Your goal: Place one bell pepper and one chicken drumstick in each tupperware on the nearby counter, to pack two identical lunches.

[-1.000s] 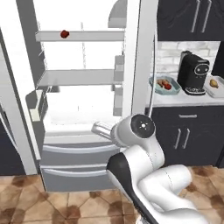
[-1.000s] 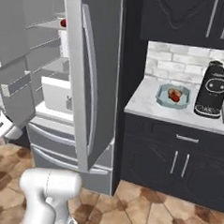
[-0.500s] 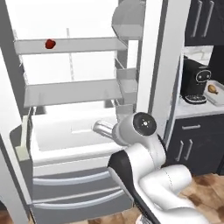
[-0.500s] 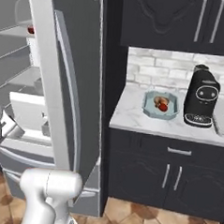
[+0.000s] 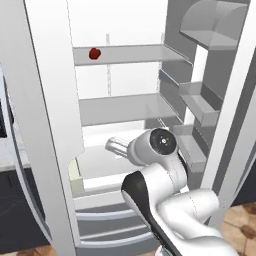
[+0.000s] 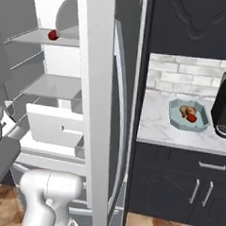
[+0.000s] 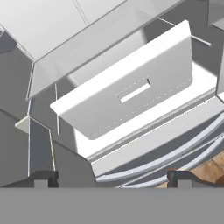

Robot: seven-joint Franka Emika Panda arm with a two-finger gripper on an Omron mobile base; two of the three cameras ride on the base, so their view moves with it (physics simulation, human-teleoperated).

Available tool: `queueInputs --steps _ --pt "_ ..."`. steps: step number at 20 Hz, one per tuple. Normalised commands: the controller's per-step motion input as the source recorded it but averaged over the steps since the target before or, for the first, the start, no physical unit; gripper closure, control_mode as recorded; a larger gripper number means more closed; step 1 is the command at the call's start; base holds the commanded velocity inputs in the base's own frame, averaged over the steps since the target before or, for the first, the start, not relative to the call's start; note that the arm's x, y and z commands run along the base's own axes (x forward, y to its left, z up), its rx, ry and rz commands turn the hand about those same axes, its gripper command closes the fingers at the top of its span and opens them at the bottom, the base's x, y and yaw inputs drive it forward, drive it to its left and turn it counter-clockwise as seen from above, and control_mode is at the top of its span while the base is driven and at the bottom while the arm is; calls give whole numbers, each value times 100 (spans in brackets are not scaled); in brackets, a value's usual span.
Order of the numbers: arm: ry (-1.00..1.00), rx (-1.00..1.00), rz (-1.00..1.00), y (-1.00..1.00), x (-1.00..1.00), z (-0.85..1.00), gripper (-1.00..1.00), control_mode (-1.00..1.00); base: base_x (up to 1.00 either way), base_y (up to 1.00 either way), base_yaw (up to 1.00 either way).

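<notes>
While the teal tupperware [image 6: 189, 115] on the bench [image 6: 157, 124] already holds one chicken drumstick [image 6: 186, 110] and one bell pepper [image 6: 192, 118], you look to be on the second lunch, and the step in hand seems to be fetching the other bell pepper [image 5: 94, 53] from the open fridge [image 5: 125, 75]. That pepper sits alone on the fridge's upper shelf [image 5: 131, 54], toward its left end and close to the front edge. I cannot see the grey container or a second drumstick from here, so you will have to find both later.

Your gripper [image 7: 109, 177] is empty, jaws spread wide, with the two dark fingertips [image 7: 43, 178] well apart in the hand view. It is aimed low, at the white drawer [image 7: 131, 94] with a slot handle near the bottom of the fridge, far below the pepper's shelf. The next move, as I judge it, calls for raising the hand and tipping it up past the middle shelf [image 5: 125, 107] to reach the upper one, then coming in level so the jaws straddle the pepper from its sides.

Mind what stands around the fridge. Its door [image 6: 94, 109] hangs open between the fridge interior and the bench, so carrying the pepper over will mean swinging or driving around it. The door bins [image 5: 197, 102] line the fridge's right side and narrow the reach. Just right of the teal tupperware stands a black coffee machine [image 6: 225, 107]; keep clear of it when you set things down.
</notes>
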Motion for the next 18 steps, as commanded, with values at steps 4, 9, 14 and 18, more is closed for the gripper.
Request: queueInputs --steps 4,9,14,18 --pt "0 0 0 0 0 0 -100 100 71 5 -8" --pt "0 0 0 0 0 0 -100 100 34 69 -34" --pt "0 0 0 0 0 0 -100 100 38 14 -26" --pt "0 0 0 0 0 0 -100 100 67 -9 -2"
